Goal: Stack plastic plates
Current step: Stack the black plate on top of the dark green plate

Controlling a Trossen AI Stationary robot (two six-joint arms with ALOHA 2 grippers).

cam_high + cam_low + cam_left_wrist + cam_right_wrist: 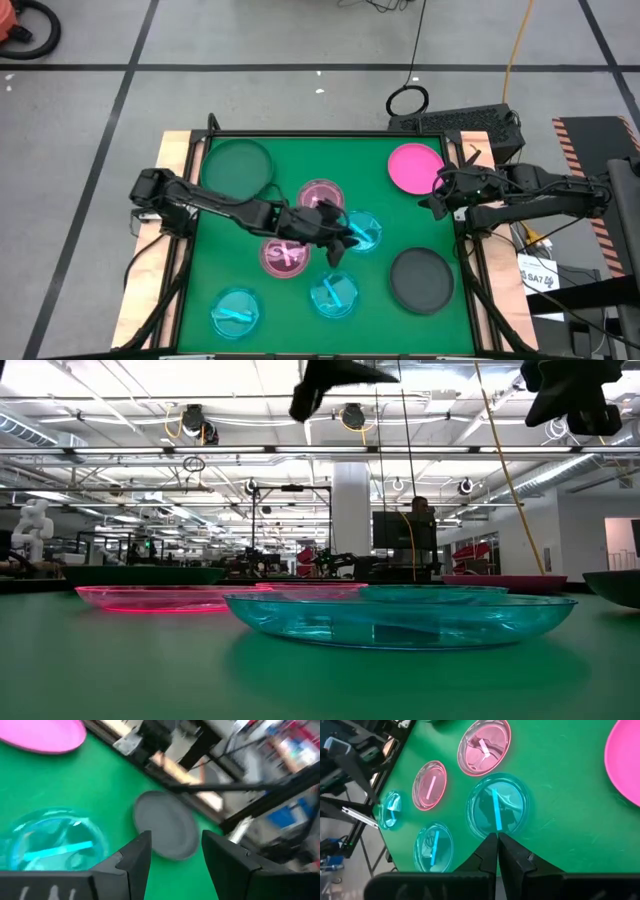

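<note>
Eight small round plates lie apart on the green mat. In the high view they are a dark green plate, a magenta plate, two translucent pink plates, three cyan plates, and a dark plate. My left gripper hangs open above the mat's middle, beside the central cyan plate; its wrist view frames the dark plate beyond the open fingers. My right gripper is shut, raised near the magenta plate at the right side.
The mat sits in a wooden frame with dark rails. In the low view the nearest cyan plate fills the foreground and both grippers hang high above it. Bare mat lies between the plates.
</note>
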